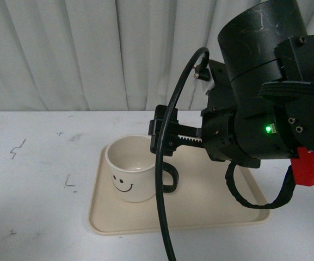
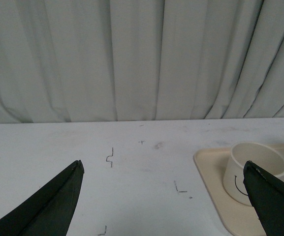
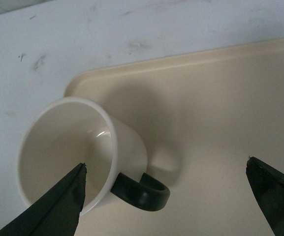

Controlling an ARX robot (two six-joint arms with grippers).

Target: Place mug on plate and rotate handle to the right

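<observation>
Both parts look done to me: the mug (image 1: 129, 173) stands upright on the left part of the plate (image 1: 216, 201), smiley toward me, w/ the handle (image 1: 171, 179) sticking out to the right, so I judge all that's left is backing off w/o bumping it. R gripper (image 3: 165, 163) hangs over the mug's handle side, fingers spread wide & gripping nothing; L gripper (image 2: 162, 163) is likewise spread & empty, off to the left above the table (image 1: 37, 163). Surface is white w/ a few dark scuffs & pen-like marks, pale pleated curtain (image 1: 91, 54) behind, light even.
</observation>
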